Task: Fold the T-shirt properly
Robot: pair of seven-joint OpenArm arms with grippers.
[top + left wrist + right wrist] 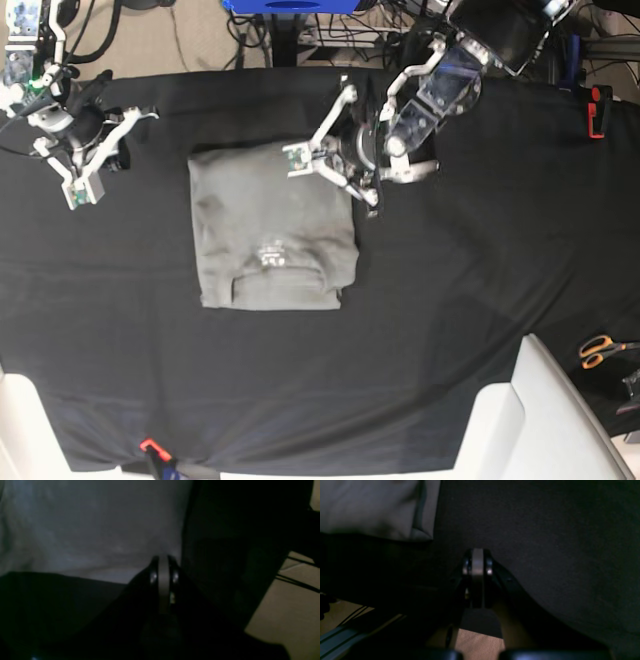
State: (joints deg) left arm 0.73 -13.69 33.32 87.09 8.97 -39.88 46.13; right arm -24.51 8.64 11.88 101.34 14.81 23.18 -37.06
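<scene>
Near the middle of the black-covered table (pixel 480 260) the folded T-shirt (pixel 270 235) lies flat; both tools, left tool (pixel 163 562) and right tool (pixel 477 555), sit pressed together and empty, so smooth any loose edge gently.

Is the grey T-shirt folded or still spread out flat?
Folded: the T-shirt lies as a compact rectangle on the black table cover, no sleeves sticking out, layered flap along its near edge.
</scene>
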